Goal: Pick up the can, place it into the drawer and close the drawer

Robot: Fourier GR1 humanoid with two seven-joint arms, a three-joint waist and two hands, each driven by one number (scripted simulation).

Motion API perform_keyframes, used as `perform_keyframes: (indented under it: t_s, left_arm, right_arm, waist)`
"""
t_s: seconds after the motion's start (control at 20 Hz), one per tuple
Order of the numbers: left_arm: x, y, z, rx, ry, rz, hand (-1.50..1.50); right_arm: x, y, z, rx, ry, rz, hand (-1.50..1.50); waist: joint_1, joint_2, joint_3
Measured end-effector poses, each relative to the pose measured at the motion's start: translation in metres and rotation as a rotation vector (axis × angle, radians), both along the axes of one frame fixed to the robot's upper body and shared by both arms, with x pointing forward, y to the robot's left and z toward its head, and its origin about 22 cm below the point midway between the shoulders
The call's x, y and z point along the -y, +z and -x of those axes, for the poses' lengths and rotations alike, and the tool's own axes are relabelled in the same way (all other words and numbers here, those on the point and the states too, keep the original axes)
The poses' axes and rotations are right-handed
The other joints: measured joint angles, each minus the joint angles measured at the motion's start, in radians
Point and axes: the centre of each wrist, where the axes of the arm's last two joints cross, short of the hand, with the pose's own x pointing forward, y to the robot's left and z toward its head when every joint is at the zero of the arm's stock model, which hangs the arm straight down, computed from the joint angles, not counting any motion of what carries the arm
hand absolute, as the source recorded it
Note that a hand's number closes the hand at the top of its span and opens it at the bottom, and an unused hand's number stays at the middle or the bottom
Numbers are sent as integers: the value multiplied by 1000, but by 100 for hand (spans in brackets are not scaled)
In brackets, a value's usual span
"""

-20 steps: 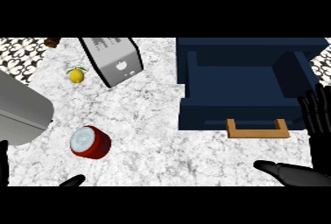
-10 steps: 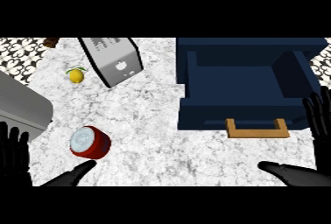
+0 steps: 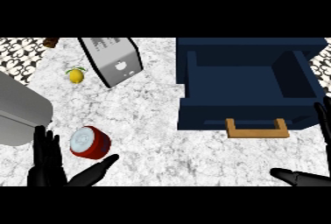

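Here, one can (image 3: 89,141), one drawer (image 3: 207,114), one lemon (image 3: 76,76)

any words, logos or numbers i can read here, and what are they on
No text here can be read.
Grey box: a small white mark on its side, too small to read.
Grey box, upper face: dark marks, too blurred to read.
Can: no label shows.
Drawer: no text.
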Motion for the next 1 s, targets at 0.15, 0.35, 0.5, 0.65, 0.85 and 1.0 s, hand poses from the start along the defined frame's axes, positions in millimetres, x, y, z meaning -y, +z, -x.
perform_keyframes:
  t_s: [0.15, 0.35, 0.5, 0.65, 0.85, 1.0]
  left_arm:
    - [-5, -17, -2, -16, 14, 1, -150]
    - [-7, -43, -5, -26, 44, 0, -150]
    - [-13, -60, -2, -36, 65, 5, -150]
    - [-15, -70, 1, -47, 76, 12, -150]
    - [-15, -91, -4, -58, 87, 22, -150]
    - [-29, -104, -7, -69, 91, 31, -150]
  right_arm:
    - [4, 6, 4, 5, -1, 7, -150]
    - [0, 5, 7, 11, -8, 8, -150]
    - [5, 8, 9, 15, -10, 3, -150]
    - [8, 11, 14, 9, -7, 9, -150]
    - [14, 11, 12, 14, -13, 11, -150]
    - [11, 16, 14, 13, -13, 12, -150]
  waist:
    - [0, 0, 0]
    - [0, 0, 0]
    - [0, 0, 0]
    - [0, 0, 0]
    - [0, 0, 0]
    - [0, 0, 0]
